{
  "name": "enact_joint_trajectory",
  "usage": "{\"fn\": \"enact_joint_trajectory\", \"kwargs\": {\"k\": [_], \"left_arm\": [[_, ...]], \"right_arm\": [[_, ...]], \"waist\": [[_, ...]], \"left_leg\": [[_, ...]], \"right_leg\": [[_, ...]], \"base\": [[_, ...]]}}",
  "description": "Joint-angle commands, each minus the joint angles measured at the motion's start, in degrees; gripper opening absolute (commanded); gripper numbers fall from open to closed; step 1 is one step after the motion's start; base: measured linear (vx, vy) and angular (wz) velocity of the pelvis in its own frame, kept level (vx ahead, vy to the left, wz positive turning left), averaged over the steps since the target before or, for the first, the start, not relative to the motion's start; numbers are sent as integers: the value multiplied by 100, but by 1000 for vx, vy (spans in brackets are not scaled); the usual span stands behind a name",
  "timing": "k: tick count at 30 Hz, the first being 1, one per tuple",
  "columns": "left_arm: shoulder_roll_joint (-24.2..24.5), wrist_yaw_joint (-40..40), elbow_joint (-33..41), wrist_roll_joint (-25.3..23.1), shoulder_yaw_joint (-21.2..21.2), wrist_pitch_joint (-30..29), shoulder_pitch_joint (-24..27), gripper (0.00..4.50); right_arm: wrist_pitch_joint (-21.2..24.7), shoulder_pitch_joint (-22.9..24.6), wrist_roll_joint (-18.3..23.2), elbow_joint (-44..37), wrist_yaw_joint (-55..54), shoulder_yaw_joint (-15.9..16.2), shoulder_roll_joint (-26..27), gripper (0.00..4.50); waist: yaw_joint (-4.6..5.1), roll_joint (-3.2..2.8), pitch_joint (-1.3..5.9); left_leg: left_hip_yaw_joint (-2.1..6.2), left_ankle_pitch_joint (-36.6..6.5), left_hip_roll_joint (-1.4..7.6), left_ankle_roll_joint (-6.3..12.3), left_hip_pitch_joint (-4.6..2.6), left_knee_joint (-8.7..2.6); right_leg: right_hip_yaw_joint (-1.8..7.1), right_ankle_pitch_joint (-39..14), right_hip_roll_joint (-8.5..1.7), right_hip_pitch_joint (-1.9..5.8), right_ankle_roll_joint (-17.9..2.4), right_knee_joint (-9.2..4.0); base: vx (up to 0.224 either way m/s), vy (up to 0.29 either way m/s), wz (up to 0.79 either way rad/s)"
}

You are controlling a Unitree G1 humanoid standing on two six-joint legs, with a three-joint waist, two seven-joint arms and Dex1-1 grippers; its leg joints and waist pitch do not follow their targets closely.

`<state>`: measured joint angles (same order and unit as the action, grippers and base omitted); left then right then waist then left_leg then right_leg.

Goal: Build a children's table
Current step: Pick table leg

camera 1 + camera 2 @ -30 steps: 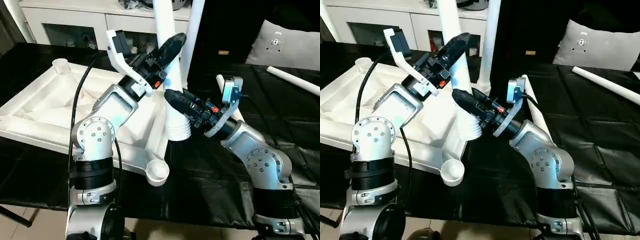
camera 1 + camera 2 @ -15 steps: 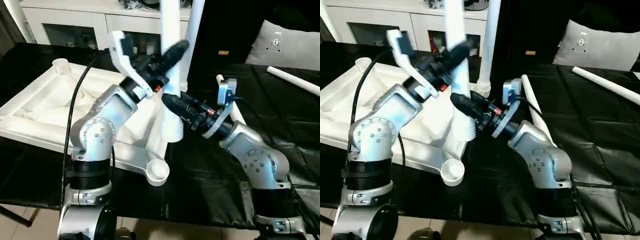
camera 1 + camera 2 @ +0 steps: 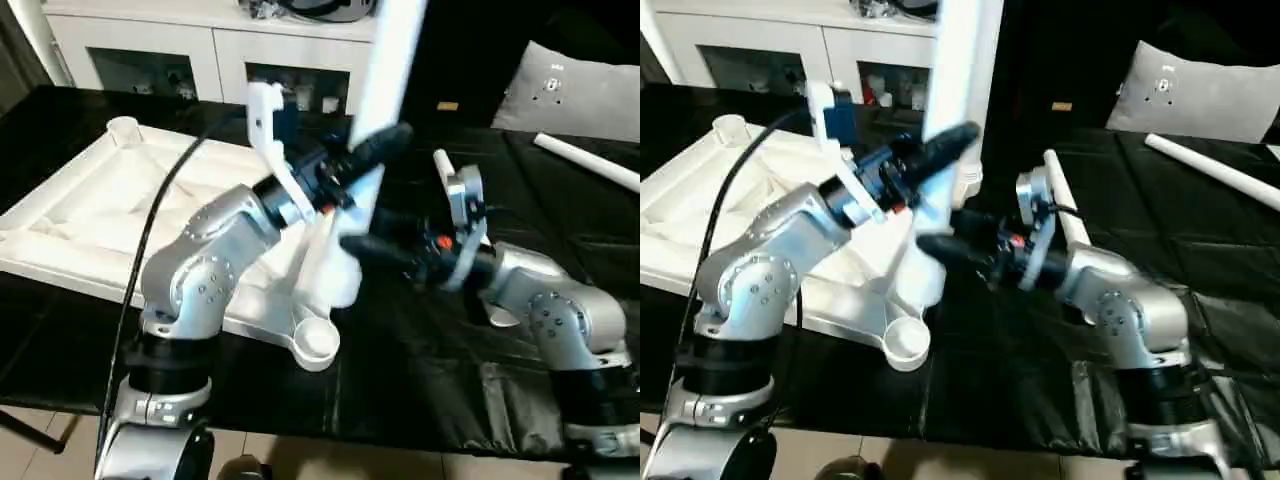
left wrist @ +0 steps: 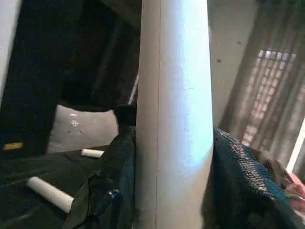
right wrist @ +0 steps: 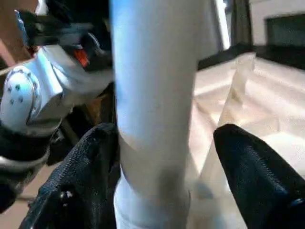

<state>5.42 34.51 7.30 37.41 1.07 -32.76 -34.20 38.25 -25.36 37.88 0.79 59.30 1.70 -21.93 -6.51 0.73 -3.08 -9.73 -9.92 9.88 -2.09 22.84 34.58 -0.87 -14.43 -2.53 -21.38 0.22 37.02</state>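
Note:
The children's table top [image 3: 90,210] lies upside down on the black cloth, ribbed side up, with a round corner socket [image 3: 318,343] at its near corner. My left gripper [image 3: 375,150] is shut on a long white leg [image 3: 392,60], which leans up and to the right, its thick lower end [image 3: 335,280] just above the top's near edge. In the left wrist view both fingers [image 4: 121,157] press the leg [image 4: 174,95]. My right gripper [image 3: 365,245] stands open around the leg's lower part; a gap shows between the leg [image 5: 152,71] and one finger [image 5: 248,167].
Another white leg [image 3: 590,162] lies on the black cloth [image 3: 420,380] at the far right. A further one [image 3: 1060,205] lies behind my right forearm. A grey cushion [image 3: 585,90] and a white cabinet with glass doors [image 3: 180,50] stand at the back.
My left gripper has swung the leg from leaning left to leaning right. My right gripper has opened off the leg's lower part but stays around it.

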Motion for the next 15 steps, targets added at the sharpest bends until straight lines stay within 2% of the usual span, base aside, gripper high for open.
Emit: {"fn": "enact_joint_trajectory", "kwargs": {"k": [1, 5, 15], "left_arm": [[13, 156, 201, 78, 90, 72, -4, 180], [31, 331, 291, 108, 195, 68, 39, 180], [19, 495, 315, 59, 346, 137, 76, 180]], "right_arm": [[25, -157, -8, 24, 206, 114, -99, 354], [-47, -208, -79, 124, 363, 213, -121, 354], [-18, -232, -24, 180, 627, 371, -50, 354]], "waist": [[-10, 65, 379], [0, 69, 376], [-1, 64, 372]], "left_leg": [[82, -339, 300, 146, -150, -329], [80, -370, 305, 153, -150, -330], [80, -462, 309, 132, -158, -335]], "right_leg": [[197, 511, -494, 258, -1231, -407], [193, 401, -500, 249, -1288, -410], [193, 284, -495, 233, -1281, -422]], "base": [[0, 0, 0], [0, 0, 0], [0, 0, 0]]}}
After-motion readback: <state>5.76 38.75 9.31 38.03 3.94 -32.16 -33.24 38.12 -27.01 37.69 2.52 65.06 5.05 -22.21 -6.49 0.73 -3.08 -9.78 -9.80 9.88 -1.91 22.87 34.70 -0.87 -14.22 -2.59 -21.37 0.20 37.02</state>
